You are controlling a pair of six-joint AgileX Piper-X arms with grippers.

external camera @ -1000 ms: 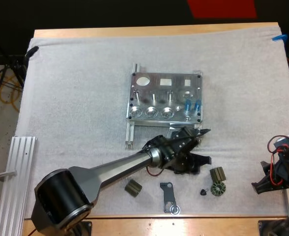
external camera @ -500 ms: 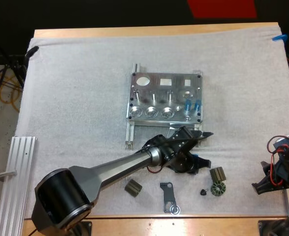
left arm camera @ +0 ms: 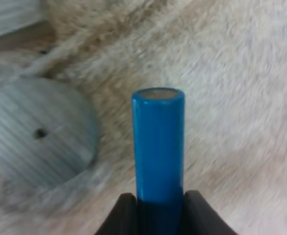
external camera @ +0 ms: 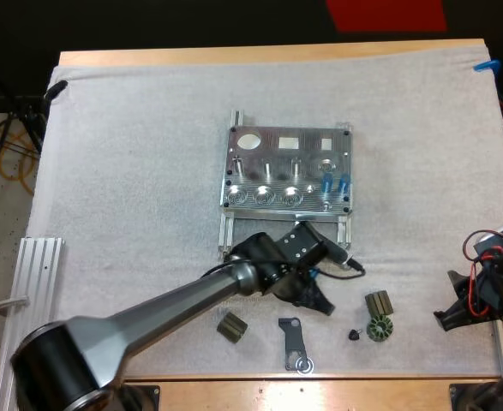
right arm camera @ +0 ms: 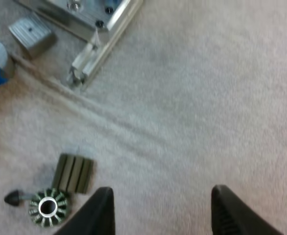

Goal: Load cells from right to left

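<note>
Pinching a blue cell [left arm camera: 158,142] in left gripper [left arm camera: 158,201], 6 o'clock of the fixture [external camera: 285,167], with right gripper [right arm camera: 161,193] spread. Next, probably: seat it upright, 9 o'clock of loaded cells [external camera: 326,181].

The left gripper [left arm camera: 159,214], holding a cylinder [left arm camera: 158,147], sits between the fixture [external camera: 287,171] behind and small parts [external camera: 379,328] before.

**Left gripper by the fixture's near edge**

The left gripper [external camera: 320,287] is over the mat [external camera: 131,171], just off the near edge of the metal fixture [external camera: 287,169]. The fixture lies mid-mat, with two blue cylinders [external camera: 334,181] standing near its right near corner. Small dark parts [external camera: 378,317] lie along the mat's near edge. The right gripper [external camera: 453,310] is at the mat's right edge.
</note>
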